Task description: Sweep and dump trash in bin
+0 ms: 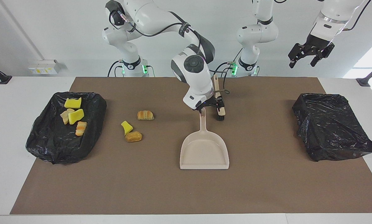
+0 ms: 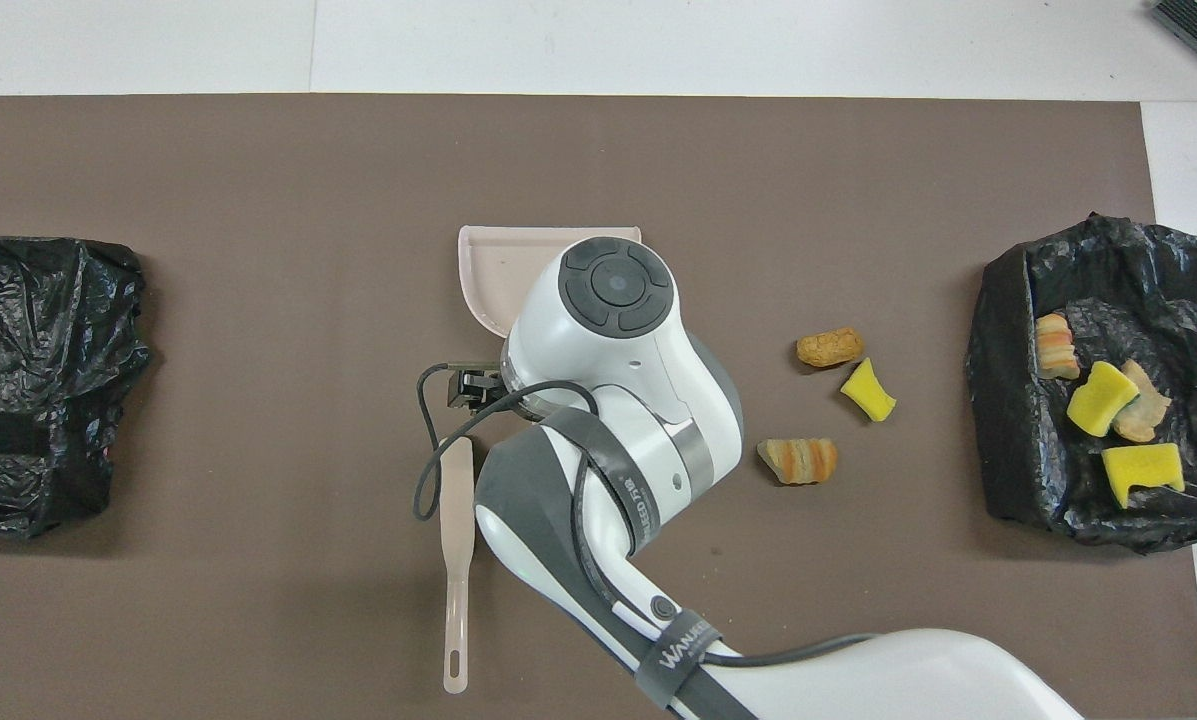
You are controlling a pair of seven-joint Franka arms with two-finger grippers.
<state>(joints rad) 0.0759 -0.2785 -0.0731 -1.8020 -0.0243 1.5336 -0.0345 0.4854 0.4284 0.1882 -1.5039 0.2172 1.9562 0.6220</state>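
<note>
While its arm hides most of the dustpan [image 2: 480,262], the right gripper [image 1: 203,109] hovers above its handle.

Two white arms with rounded glossy shells. Right arm [image 1: 161,28]: dark grey joint bands, a grey round cap with segmented buttons at the wrist, black cable strapped along the links, a black strap lettered in white near the forearm. Left arm [image 1: 260,31]: white segments, black joint ring. Both bases carry green lights. Grippers black: right gripper [image 1: 211,107], left gripper [image 1: 310,59].
</note>
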